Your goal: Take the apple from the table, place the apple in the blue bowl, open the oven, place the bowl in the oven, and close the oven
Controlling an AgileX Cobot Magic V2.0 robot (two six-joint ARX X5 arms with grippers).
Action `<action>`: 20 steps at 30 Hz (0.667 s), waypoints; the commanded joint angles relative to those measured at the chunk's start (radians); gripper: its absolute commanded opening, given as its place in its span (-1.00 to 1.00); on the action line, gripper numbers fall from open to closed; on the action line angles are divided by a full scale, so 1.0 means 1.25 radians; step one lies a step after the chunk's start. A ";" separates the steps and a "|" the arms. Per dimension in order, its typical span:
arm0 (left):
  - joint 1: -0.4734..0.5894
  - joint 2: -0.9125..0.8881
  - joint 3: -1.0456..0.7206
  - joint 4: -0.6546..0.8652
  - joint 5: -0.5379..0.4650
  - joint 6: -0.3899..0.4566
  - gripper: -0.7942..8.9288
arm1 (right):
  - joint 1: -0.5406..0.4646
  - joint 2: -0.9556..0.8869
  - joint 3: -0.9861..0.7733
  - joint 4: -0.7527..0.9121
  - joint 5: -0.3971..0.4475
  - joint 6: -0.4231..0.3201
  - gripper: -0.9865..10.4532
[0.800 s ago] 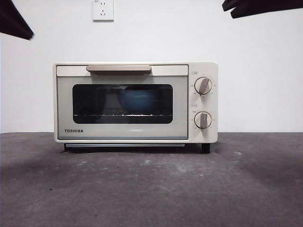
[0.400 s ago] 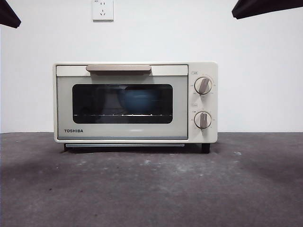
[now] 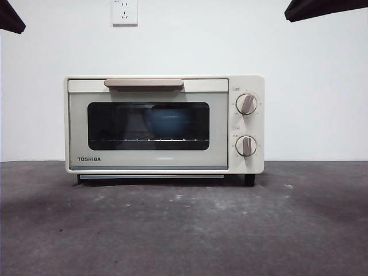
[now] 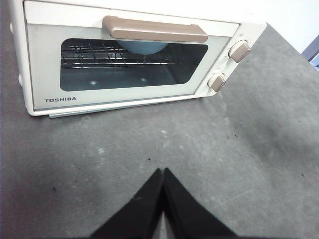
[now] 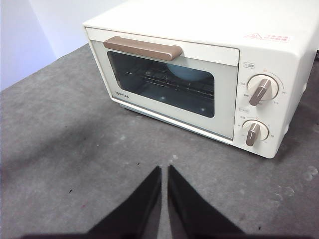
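Two pincers, left [image 4: 162, 172] and right [image 5: 164, 169], clenched empty above our counter [image 3: 184, 230]. Glossy blue bowl [image 3: 165, 124] sits inside the shut oven [image 3: 164, 124]; we judge it slippery, grippable by its rim.

One oven [image 3: 164, 125] is seen on one table [image 3: 184, 230]. On the oven, one bar handle [image 3: 144, 84] and two knobs [image 3: 246, 104] are counted. One blue bowl [image 3: 164, 123] is made out behind the glass. One wall socket [image 3: 125, 12] is seen. Two grippers are counted, the left gripper [image 4: 163, 172] and the right gripper [image 5: 164, 169].
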 commanded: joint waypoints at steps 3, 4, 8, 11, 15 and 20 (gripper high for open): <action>-0.003 0.002 0.012 0.012 -0.002 0.024 -0.82 | 0.008 0.002 0.004 0.010 0.003 -0.007 -0.82; -0.001 0.002 0.012 0.016 -0.002 0.063 -0.82 | 0.008 0.002 0.004 0.010 0.003 -0.007 -0.82; 0.020 -0.003 0.011 0.069 -0.084 0.107 -0.82 | 0.008 0.002 0.004 0.010 0.003 -0.007 -0.82; 0.065 -0.035 0.003 0.117 -0.144 0.174 -0.82 | 0.008 0.002 0.004 0.011 0.003 -0.007 -0.82; 0.149 -0.122 -0.063 0.219 -0.149 0.212 -0.82 | 0.008 0.002 0.004 0.010 0.003 -0.007 -0.82; 0.219 -0.244 -0.188 0.315 -0.231 0.240 -0.82 | 0.008 0.002 0.004 0.011 0.003 -0.007 -0.82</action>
